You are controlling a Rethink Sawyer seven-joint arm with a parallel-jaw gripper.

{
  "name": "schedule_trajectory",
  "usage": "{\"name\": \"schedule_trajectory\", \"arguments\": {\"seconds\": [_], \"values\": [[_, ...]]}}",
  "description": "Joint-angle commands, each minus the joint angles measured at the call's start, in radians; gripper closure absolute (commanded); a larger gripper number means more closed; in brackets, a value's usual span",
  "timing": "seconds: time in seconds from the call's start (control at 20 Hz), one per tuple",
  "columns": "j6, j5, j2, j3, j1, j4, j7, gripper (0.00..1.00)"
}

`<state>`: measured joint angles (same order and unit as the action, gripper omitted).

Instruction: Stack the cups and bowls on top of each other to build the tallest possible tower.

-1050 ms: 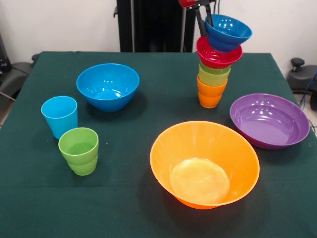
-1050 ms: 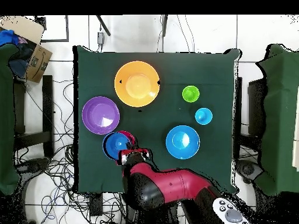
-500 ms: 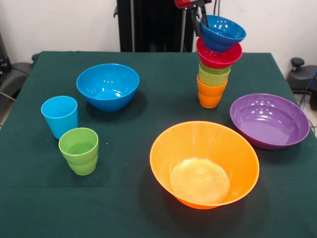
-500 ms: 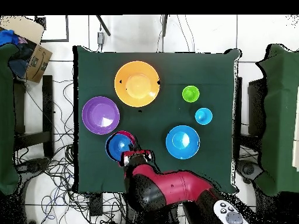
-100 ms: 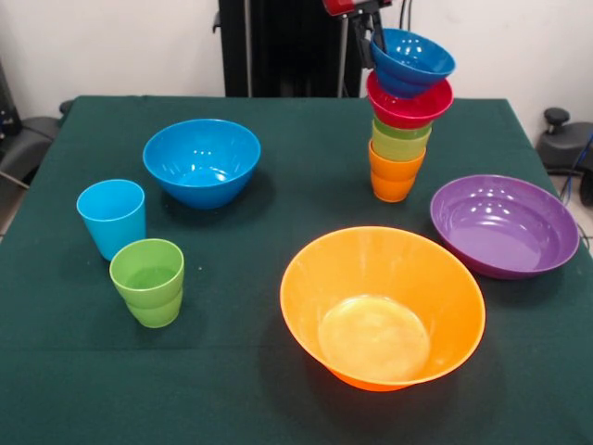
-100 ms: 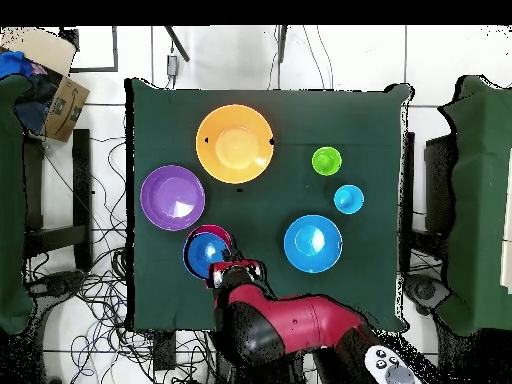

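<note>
So that's 5 bowls: 2 blue (image 5: 202, 160) (image 5: 411, 60), 1 red (image 5: 409, 100), 1 purple (image 5: 503, 225), 1 big orange (image 5: 382, 307). Cups come to 4 visible: 1 light blue (image 5: 112, 217), 1 orange (image 5: 395, 175), 2 green (image 5: 148, 281) (image 5: 400, 141).

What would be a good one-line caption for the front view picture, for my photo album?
Robot pincer sets a small blue bowl atop the tower of cups.

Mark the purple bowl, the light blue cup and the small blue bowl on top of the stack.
purple bowl (image 5: 505, 227): front view, on its inner floor.
light blue cup (image 5: 112, 219): front view, on its outer wall.
small blue bowl (image 5: 410, 61): front view, on its inner wall, atop the stack.
</note>
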<state>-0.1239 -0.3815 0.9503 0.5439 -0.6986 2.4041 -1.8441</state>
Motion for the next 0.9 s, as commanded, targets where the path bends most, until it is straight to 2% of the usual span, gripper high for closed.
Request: {"name": "schedule_trajectory", "arguments": {"seconds": [0.05,0.9], "values": [[-0.006,-0.066,-0.055,-0.042,0.049,0.014,-0.095,1.00],[-0.063,-0.089,-0.083,-0.053,0.060,-0.012,-0.105,1.00]]}}
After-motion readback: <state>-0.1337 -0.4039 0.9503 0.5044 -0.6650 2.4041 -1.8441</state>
